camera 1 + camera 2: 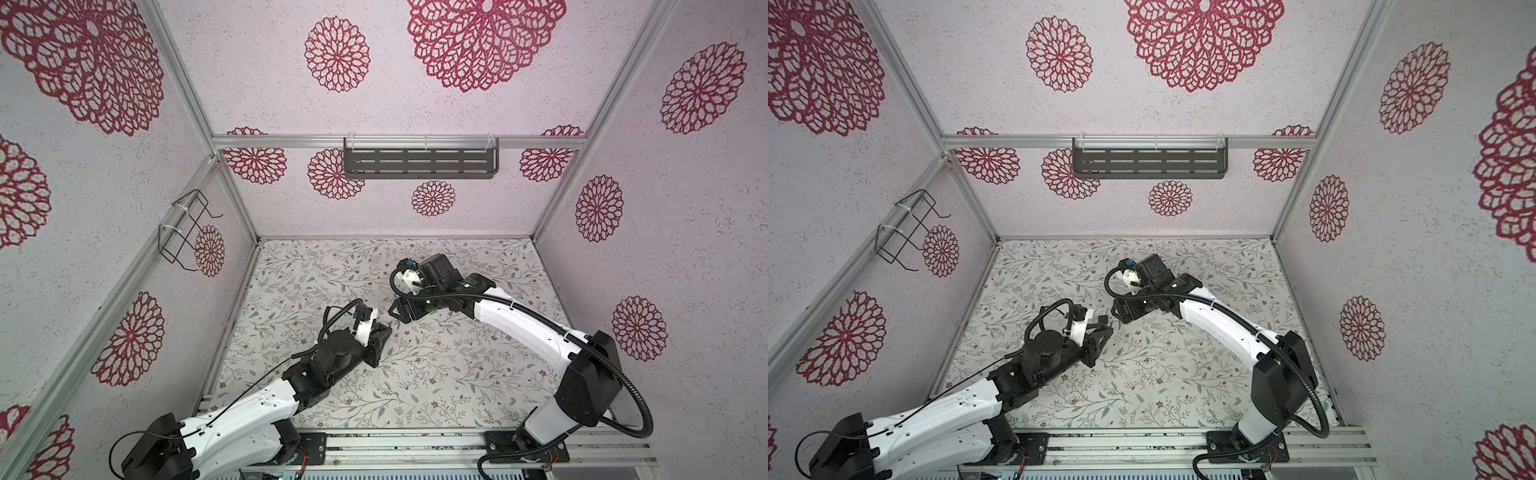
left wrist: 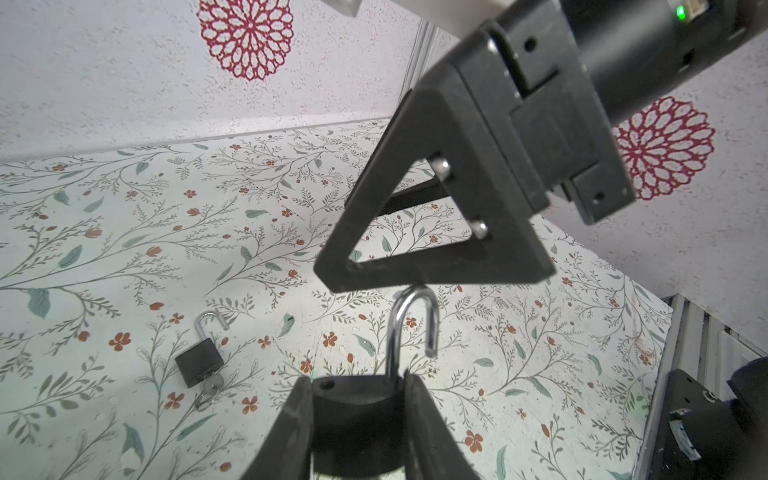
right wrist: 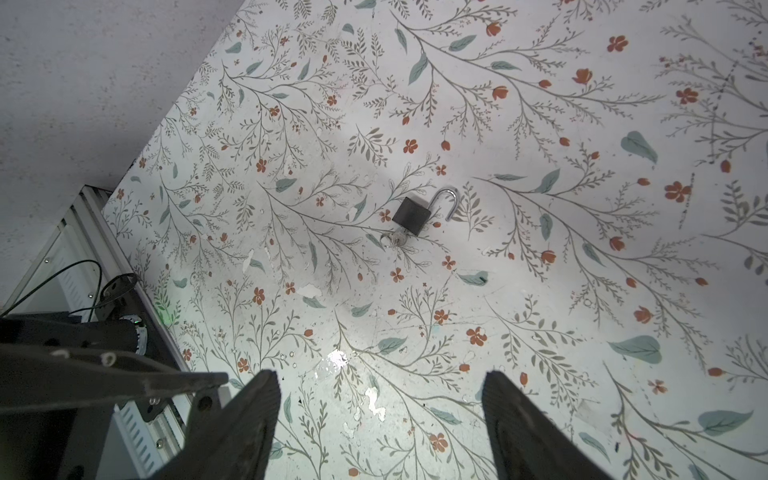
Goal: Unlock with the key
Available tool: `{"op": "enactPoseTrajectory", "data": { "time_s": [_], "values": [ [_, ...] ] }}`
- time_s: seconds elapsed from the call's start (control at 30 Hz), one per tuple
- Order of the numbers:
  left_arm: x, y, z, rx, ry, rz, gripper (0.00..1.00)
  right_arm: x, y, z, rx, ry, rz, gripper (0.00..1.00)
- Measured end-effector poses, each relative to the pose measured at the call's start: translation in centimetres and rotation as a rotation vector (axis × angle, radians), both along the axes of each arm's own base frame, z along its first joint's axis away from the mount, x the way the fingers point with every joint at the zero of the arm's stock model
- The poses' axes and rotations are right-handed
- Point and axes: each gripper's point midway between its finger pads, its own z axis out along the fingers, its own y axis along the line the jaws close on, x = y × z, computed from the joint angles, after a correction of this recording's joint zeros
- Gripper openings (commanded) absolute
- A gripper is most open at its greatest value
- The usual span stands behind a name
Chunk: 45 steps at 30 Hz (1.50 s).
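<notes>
Black metal is what the left gripper [image 2: 357,386] is squeezing: a black padlock [image 2: 357,415] is sitting between its jaws, and they are pressing on its body from both sides. The silver shackle [image 2: 433,328] is sticking up out past the fingertips. One end of it is hanging free, out of its hole, so this lock is looking open. I cannot see a key in it; the underside is hiding behind the fingers.

The right gripper [image 3: 380,376] is holding its jaws wide apart with nothing between them. In the left wrist view one of its fingers [image 2: 415,274] is hanging just beside the top of the shackle. I cannot tell if it is touching.

A second padlock [image 3: 410,216] is lying flat on the flowery table [image 3: 540,291], well out in front of the right jaws and well apart from the left jaws. Its shackle is open too, and a small key [image 3: 397,239] is sticking out of its bottom.

So the unlocking part is looking done, I think. What is left may only be putting the held lock down and letting go.

Around them, a dark shelf [image 1: 419,164] is hanging on the back wall and a wire rack [image 1: 185,230] on the side wall, both far from the jaws. The only thing that is getting in the way is the right finger, crowding the shackle.
</notes>
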Motion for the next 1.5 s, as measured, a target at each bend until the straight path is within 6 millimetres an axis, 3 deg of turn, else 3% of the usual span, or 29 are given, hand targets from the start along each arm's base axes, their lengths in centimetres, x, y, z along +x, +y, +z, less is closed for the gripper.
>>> {"op": "enactPoseTrajectory", "data": {
  "time_s": [0.2,0.4,0.63,0.8,1.07,1.27,1.5],
  "values": [
    [0.2,0.1,0.5,-0.013,-0.017,0.015,0.00,-1.3,-0.7,0.2,0.012,0.008,0.013,0.80],
    [0.4,0.3,0.3,-0.005,-0.014,0.028,0.00,-0.6,-2.4,0.5,-0.019,-0.033,-0.052,0.80],
    [1.8,0.3,-1.0,0.015,0.067,0.117,0.00,0.2,-7.7,-2.0,-0.053,-0.006,-0.237,0.81],
    [3.6,-1.6,-2.3,-0.017,0.207,0.193,0.00,0.6,-12.4,-4.0,-0.008,0.021,-0.433,0.81],
    [5.9,-6.4,-6.9,0.047,0.467,0.295,0.00,-0.2,-18.2,-7.2,0.062,0.071,-0.686,0.82],
    [6.9,-8.3,-11.4,0.207,0.581,0.351,0.00,-0.5,-19.6,-8.2,0.111,0.090,-0.763,0.83],
    [7.3,-8.5,-14.9,0.337,0.639,0.386,0.00,-0.3,-20.3,-9.0,0.141,0.100,-0.799,0.82]
  ]
}}
